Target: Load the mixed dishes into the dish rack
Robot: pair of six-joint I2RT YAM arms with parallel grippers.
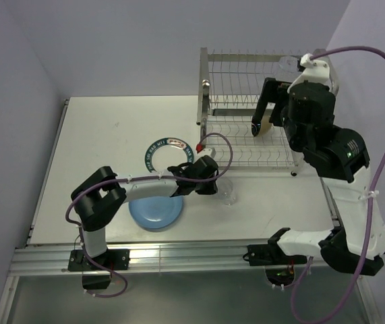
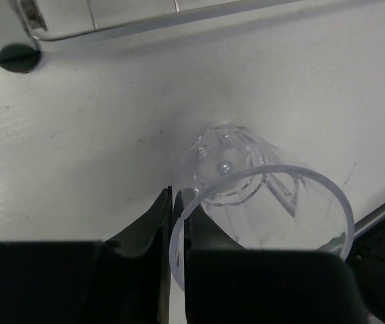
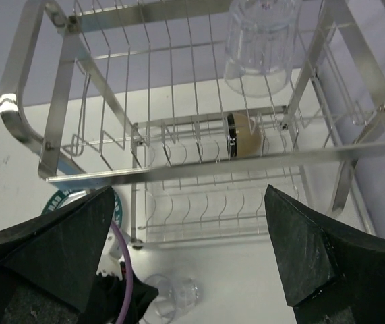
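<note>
A clear glass (image 2: 259, 196) stands upright on the table in front of the dish rack (image 1: 246, 108). My left gripper (image 2: 177, 206) is shut on its rim, one finger inside and one outside. The light-blue plate (image 1: 156, 212) lies under my left arm, and the white plate with the teal lettered rim (image 1: 167, 154) lies behind it. My right gripper (image 3: 189, 196) hangs open above the rack, holding nothing. Another clear glass (image 3: 259, 40) stands upside down on the rack's upper tier. A small tan bowl with a dark inside (image 3: 245, 135) stands on edge in the lower tier.
The rack's foot (image 2: 18, 57) and base bar (image 2: 111, 20) lie just beyond the held glass. The purple cable (image 1: 216, 145) of the left arm loops beside the rack's front left post. The table's right edge runs close past the rack.
</note>
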